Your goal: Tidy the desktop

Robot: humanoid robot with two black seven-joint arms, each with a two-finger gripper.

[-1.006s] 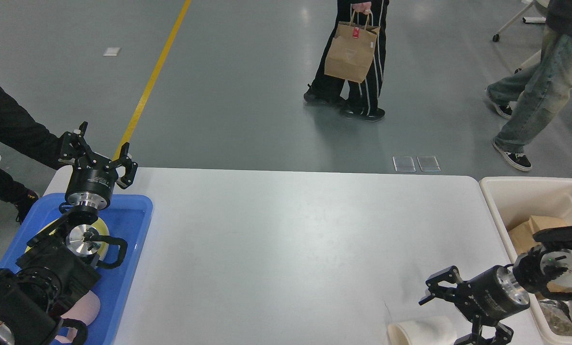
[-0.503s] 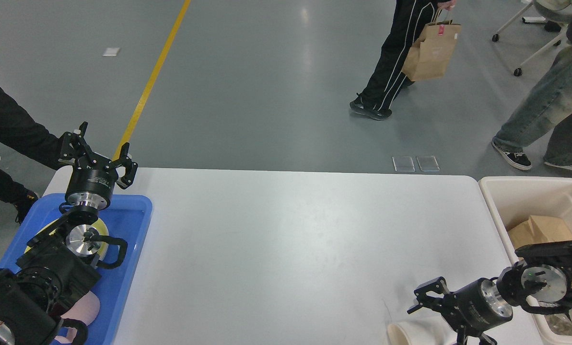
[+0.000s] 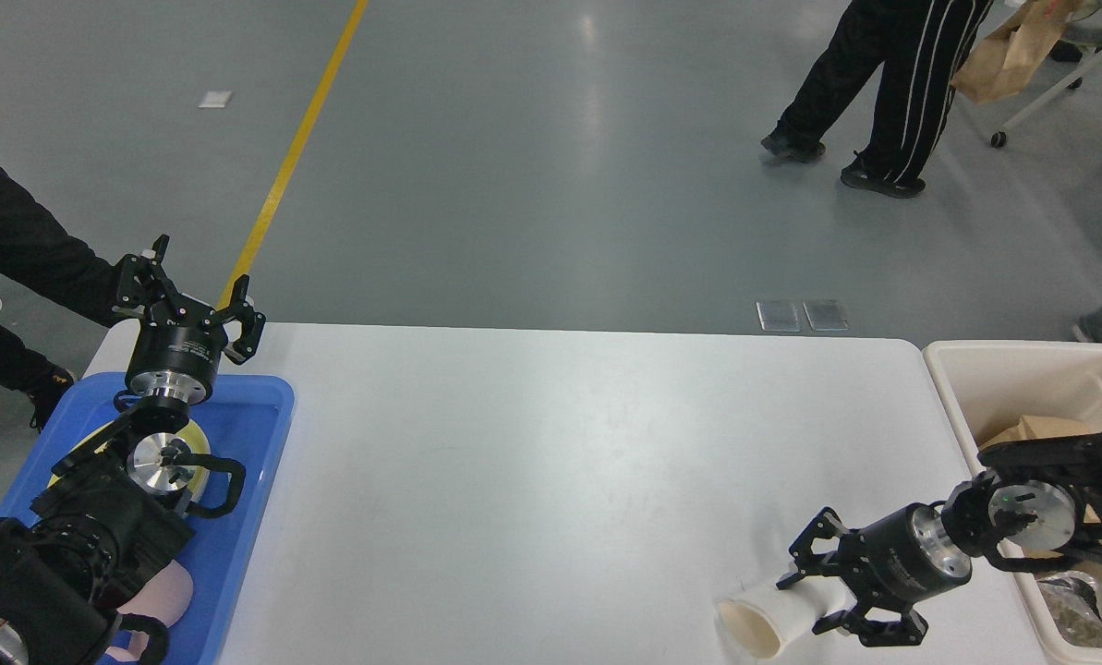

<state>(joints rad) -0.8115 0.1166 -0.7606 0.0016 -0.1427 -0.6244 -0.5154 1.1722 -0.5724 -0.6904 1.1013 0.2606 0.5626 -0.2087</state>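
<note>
The white desktop (image 3: 551, 462) fills the middle of the head view. A white paper cup (image 3: 761, 623) lies on its side near the front right edge, mouth facing front-left. My right gripper (image 3: 802, 605) comes in from the right, and its fingers are closed around the cup's rear part. My left gripper (image 3: 190, 297) is open and empty, raised over the far end of the blue tray (image 3: 255, 434) at the table's left edge.
The blue tray holds a yellow plate (image 3: 201, 443) and a pink item (image 3: 170, 596), mostly hidden by my left arm. A cream bin (image 3: 985, 369) with brown paper (image 3: 1040, 427) stands at the table's right end. People walk on the floor beyond.
My right gripper has moved left from the bin side and closed on the cup, which has shifted left with it. The left arm has not moved. The walking people have moved right.
</note>
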